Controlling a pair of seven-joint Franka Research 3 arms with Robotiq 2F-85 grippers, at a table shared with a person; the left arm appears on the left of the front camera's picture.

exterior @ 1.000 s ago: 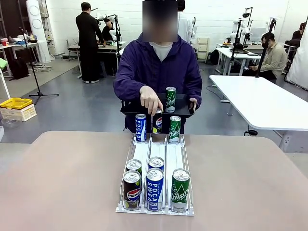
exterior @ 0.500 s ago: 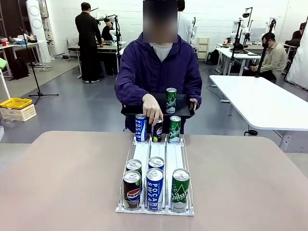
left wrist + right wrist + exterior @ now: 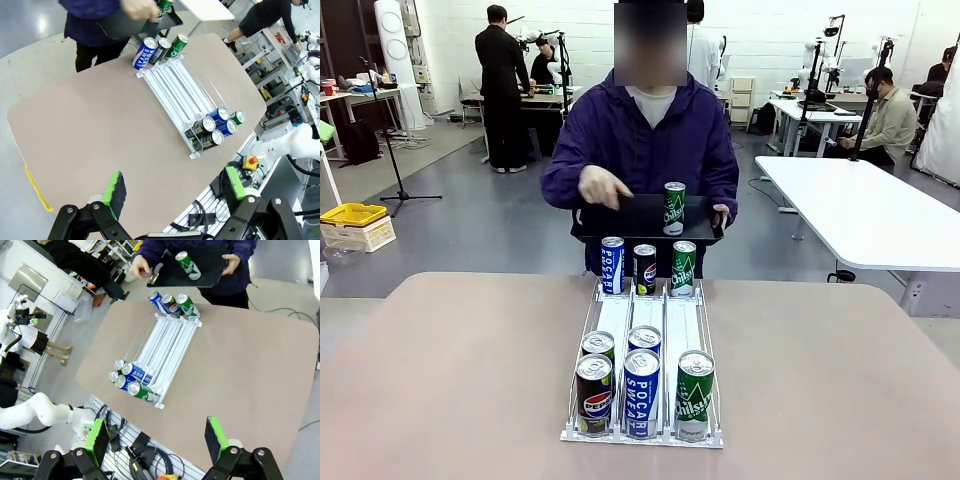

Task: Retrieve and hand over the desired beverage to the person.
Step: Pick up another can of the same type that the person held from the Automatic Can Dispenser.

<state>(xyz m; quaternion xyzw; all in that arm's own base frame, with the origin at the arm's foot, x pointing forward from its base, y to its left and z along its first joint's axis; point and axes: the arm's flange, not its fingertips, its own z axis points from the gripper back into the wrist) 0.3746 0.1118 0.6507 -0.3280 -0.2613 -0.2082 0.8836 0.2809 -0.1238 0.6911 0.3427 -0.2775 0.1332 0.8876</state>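
The person [image 3: 650, 140] stands at the far side and holds a black tray [image 3: 630, 215] with one green can [image 3: 674, 207] on it. The other hand [image 3: 603, 187] hovers over the tray's left part. A clear three-lane rack [image 3: 642, 320] lies on the table. At its far end stand a blue can [image 3: 612, 264], a black cola can [image 3: 645, 268] and a green can [image 3: 683, 267]. Several cans [image 3: 641, 390] crowd its near end. My left gripper [image 3: 174, 186] and right gripper [image 3: 156, 434] both hang open and high above the table, holding nothing.
The brown table [image 3: 450, 380] has bare room on both sides of the rack [image 3: 175, 85]. A white table [image 3: 865, 210] stands at the back right. Other people work at benches farther off.
The person's hand has let go of the black cola can at the rack's far end and has lifted back over the tray. Both grippers stay as they were.
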